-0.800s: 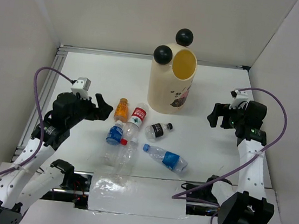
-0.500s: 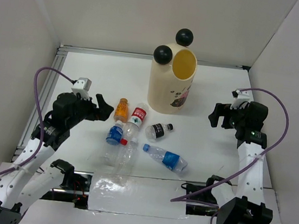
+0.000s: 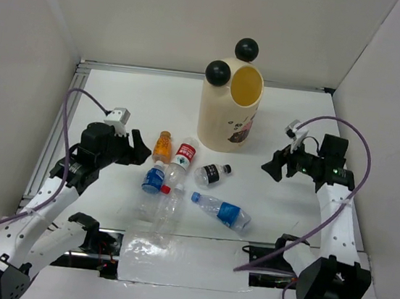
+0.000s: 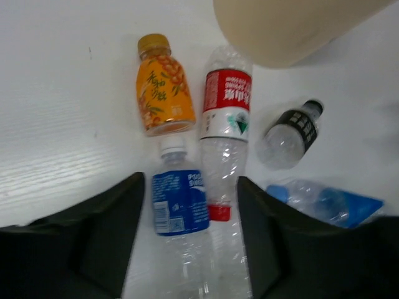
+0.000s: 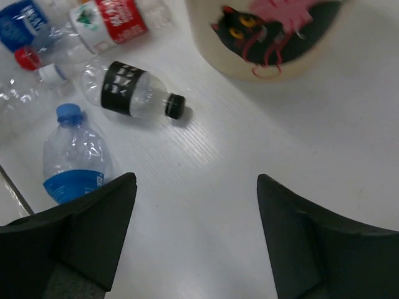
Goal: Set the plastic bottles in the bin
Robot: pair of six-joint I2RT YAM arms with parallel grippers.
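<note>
Several see-through plastic bottles lie in a cluster on the white table: an amber-orange one (image 3: 162,146), a red-labelled one (image 3: 184,156), a black-labelled one (image 3: 211,173), a small blue-labelled one (image 3: 154,179), a clear one with a white cap (image 3: 169,208) and a blue-capped one (image 3: 222,210). The cream bin (image 3: 228,109) with two black ball ears stands behind them. My left gripper (image 3: 140,147) is open and empty, just left of the cluster; in its wrist view (image 4: 189,180) the blue-labelled bottle (image 4: 179,199) lies below, between the jaws. My right gripper (image 3: 271,167) is open and empty, right of the black-labelled bottle (image 5: 131,90).
White walls close in the table at the back and on both sides. A metal rail (image 3: 56,132) runs along the left edge. A clear plastic sheet (image 3: 172,259) lies at the front edge between the arm bases. Purple cables loop from both arms.
My right gripper has swung left and slightly down toward the bottles. My left gripper has edged a little toward the cluster. The bottles have not moved.
</note>
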